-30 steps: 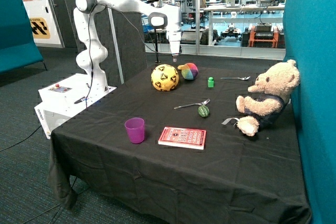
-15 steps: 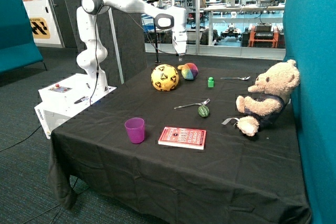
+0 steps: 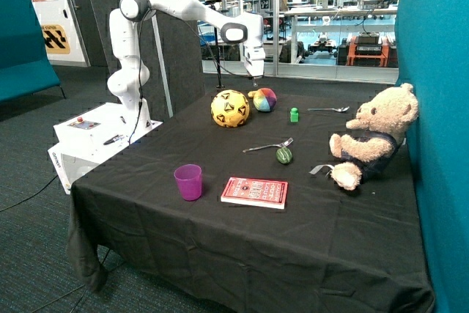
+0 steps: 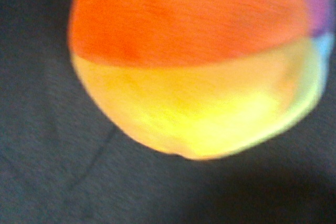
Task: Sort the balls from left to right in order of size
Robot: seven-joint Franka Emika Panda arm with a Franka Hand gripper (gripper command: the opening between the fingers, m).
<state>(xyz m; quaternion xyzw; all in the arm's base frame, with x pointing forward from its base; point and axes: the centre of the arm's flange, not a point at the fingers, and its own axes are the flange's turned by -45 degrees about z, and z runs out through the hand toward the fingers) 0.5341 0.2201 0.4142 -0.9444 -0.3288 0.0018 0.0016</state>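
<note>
Above the far side of the black-clothed table (image 3: 242, 240), my claw (image 3: 256, 77) hangs over the soft multicoloured ball (image 3: 264, 98), right of the large yellow triangle-marked ball (image 3: 229, 108); finger state cannot be determined. Next: descend and grasp.

Outside view faces the table (image 3: 242, 247) from its front corner; wrist view looks closely down at the multicoloured ball (image 4: 194, 66)

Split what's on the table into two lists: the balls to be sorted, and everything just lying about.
For the job: big yellow ball; multicoloured ball, with the gripper above it.

Lying about: green cube, teddy bear, book, purple cup, two spoons, small green round thing.
</note>
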